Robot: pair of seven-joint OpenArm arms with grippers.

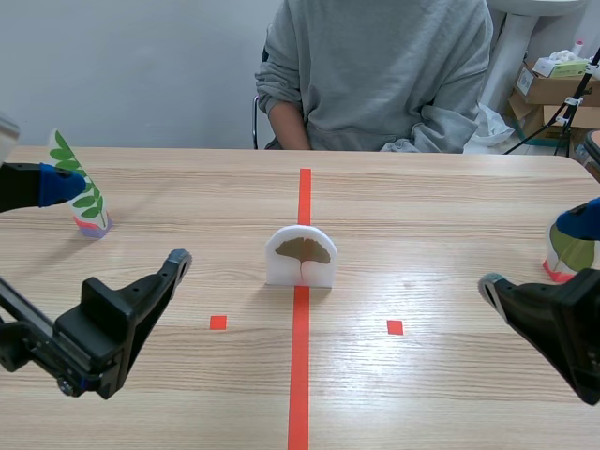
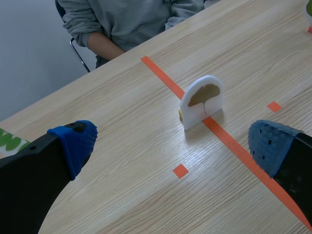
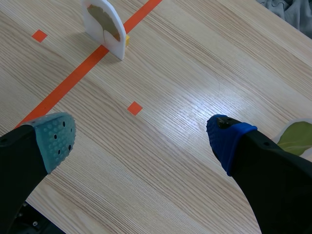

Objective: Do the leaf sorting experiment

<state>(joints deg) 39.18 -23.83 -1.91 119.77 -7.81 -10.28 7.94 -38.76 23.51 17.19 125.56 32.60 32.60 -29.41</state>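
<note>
Ginkgo leaf card (image 1: 300, 256) upright on centre tape (image 1: 299, 375), L gripper (image 2: 173, 145) spread wide; R gripper (image 3: 141, 139) spread wide, both short of card

My worktop (image 1: 450, 216) is pale wood with a fine streaky grain. An orange-red line (image 1: 301, 375) crosses it from six to twelve o'clock, with a matching square (image 1: 217, 322) on either side. The arch (image 1: 281, 270) on the line is white and bears a brown fan leaf (image 1: 305, 249). At nine o'clock the fern card (image 1: 82, 187) is white with green fronds over a pink-lilac base. At three o'clock the olive card (image 1: 570, 253) has red beneath. The left end effector (image 2: 171, 145) is black with blue pads. The right end effector (image 3: 140, 137) is black, with one pad blue and one dotted grey-green. The sweatshirt (image 1: 384, 66) is grey.
</note>
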